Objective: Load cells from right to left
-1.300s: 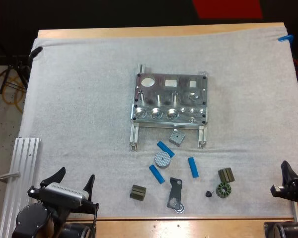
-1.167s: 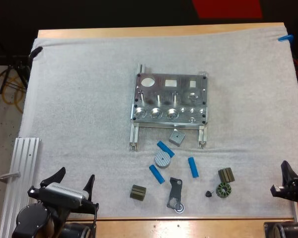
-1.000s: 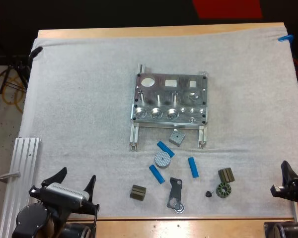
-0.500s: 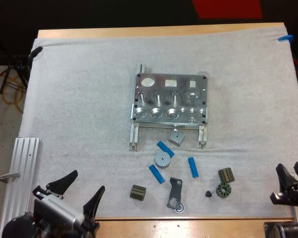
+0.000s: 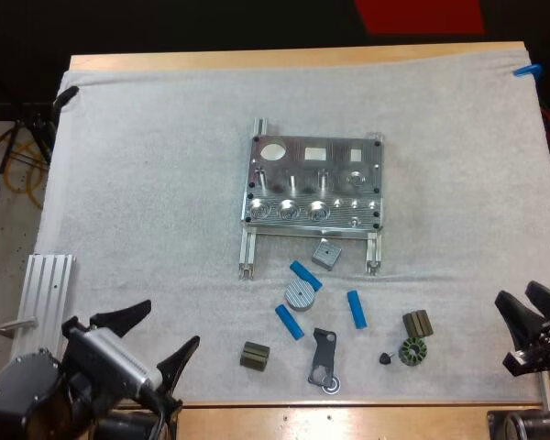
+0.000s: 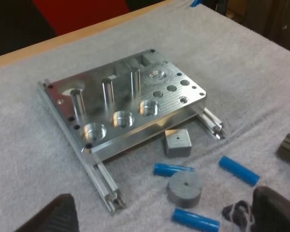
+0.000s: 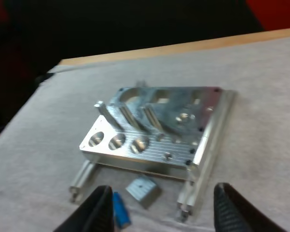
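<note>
The metal fixture lies mid-mat, its three round cell holes along the near edge all bare. In front of it lie three blue cylinders, around a grey disc. My left gripper hovers open at the near left, angled toward the parts. My right gripper is open at the near right edge. The left wrist view has the fixture and cylinders beyond the open left gripper. Past the open right gripper I see the fixture and one cylinder.
A small grey cube sits just before the fixture. Two olive blocks, a stator ring, a black bracket and a tiny dark part lie near the front edge. An aluminium rail lies at the left.
My left gripper has swung right and turned toward the parts. My right gripper has risen a little farther onto the mat. Nothing on the mat has moved.
</note>
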You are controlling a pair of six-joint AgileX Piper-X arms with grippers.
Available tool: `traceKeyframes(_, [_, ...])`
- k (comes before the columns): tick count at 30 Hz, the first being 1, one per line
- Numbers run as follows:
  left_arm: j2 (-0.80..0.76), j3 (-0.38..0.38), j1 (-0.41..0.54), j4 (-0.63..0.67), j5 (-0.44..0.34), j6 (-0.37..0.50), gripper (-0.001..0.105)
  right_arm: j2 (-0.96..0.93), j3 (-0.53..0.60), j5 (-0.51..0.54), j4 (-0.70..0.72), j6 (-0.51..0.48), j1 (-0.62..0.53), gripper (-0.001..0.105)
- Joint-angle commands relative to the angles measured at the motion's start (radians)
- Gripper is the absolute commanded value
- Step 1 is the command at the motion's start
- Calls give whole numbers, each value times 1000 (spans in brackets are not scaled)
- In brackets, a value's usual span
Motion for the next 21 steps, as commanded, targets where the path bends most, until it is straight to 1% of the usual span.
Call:
traceKeyframes(1, [25,-25,1,4,35,3,71,34,-36,-52,1,-8,-5,47])
traceKeyframes(3, [60,-56,1,14,76,3,71,74,-72,-97,1,13,-5,47])
traceKeyframes(5, [86,-78,1,38,86,10,71,105,-91,-132,3,33,-5,47])
traceKeyframes(7, [116,-97,1,84,86,52,71,130,-110,-173,18,38,-5,47])
traceKeyframes(9, [148,-116,-2,138,86,98,71,168,-132,-210,62,36,-5,47])
traceKeyframes(13, [186,-123,-29,159,86,100,71,204,-139,-264,89,36,-5,47])
traceKeyframes(17, [225,-123,-82,170,86,100,71,225,-139,-277,95,36,-5,47])
traceKeyframes(19, [240,-123,-111,170,84,100,71,233,-139,-302,101,36,-2,47])
traceKeyframes(21, [268,-123,-148,170,60,93,70,244,-139,-336,114,36,-2,47])
